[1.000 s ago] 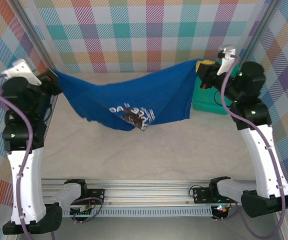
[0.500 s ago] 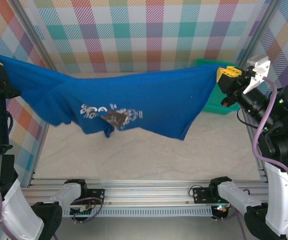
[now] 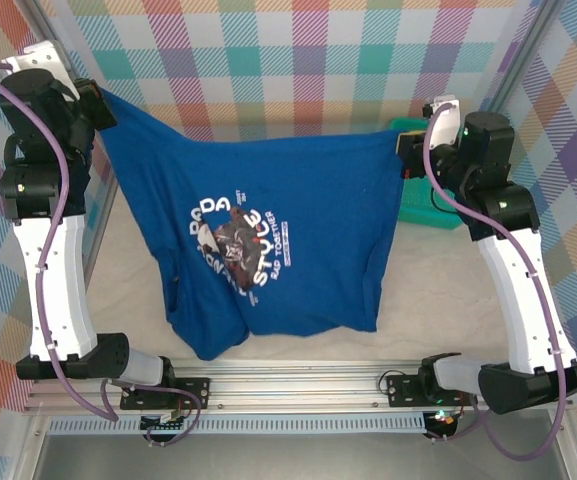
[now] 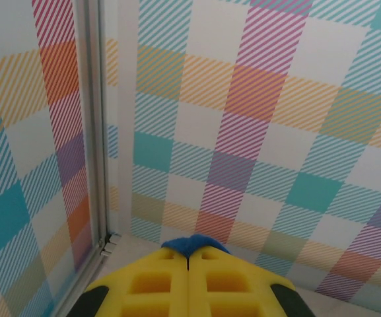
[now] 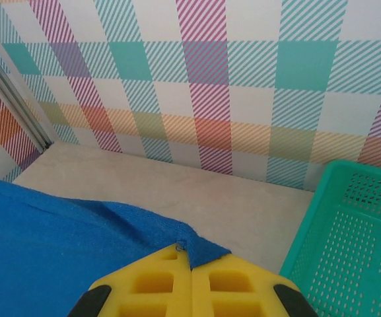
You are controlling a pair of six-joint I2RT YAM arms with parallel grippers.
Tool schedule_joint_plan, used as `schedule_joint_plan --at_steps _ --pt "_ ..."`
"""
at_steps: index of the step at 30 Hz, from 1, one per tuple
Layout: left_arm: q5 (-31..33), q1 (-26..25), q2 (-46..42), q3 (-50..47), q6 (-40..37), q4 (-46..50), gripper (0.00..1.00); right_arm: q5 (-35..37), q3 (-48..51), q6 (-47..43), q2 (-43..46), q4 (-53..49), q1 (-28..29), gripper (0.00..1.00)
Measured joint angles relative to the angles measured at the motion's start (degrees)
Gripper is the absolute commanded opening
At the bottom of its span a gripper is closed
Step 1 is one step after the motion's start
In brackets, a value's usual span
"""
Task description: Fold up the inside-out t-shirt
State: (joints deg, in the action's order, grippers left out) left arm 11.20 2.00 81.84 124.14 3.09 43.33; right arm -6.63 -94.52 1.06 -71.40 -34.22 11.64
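Both arms raised, t-shirt (image 3: pixel 298 200) strung between them, off the bench (image 3: pixel 448 300) along its top edge. I've got the left end effector (image 3: pixel 101 100) clenched on one top corner at far left; on the left wrist cam the yellow fingers (image 4: pixel 150 284) are pressed together with a blue tuft pinched at the tips. The right end effector (image 3: pixel 404 155) is clenched on the other top corner at far right, and the right wrist cam shows the fabric edge nipped between its pads. The shirt hangs spread like a curtain, top edge sagging a bit mid-span. The white graphic (image 3: pixel 233 240) faces the top camera, tilted. Lower hem bunches at near left, close to the aluminium rail (image 3: pixel 298 385); I can't tell if it touches the bench. Teal mesh basket (image 3: pixel 423 210) sits far right, just beside the right end effector.
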Motion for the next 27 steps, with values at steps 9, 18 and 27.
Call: schedule_joint_plan --at_steps 9,18,27 --pt "-3.0 0.0 -8.6 6.2 0.4 0.1 0.00 -4.2 -3.2 0.2 7.9 -0.7 0.0 0.00" --pt "-4.7 0.0 -20.4 9.8 0.7 0.2 0.00 -9.2 -4.0 2.2 19.0 -2.1 0.0 0.00" --pt "-4.0 0.0 -15.3 12.7 -0.2 0.1 0.00 -8.3 -5.9 2.7 17.0 -1.6 0.0 0.00"
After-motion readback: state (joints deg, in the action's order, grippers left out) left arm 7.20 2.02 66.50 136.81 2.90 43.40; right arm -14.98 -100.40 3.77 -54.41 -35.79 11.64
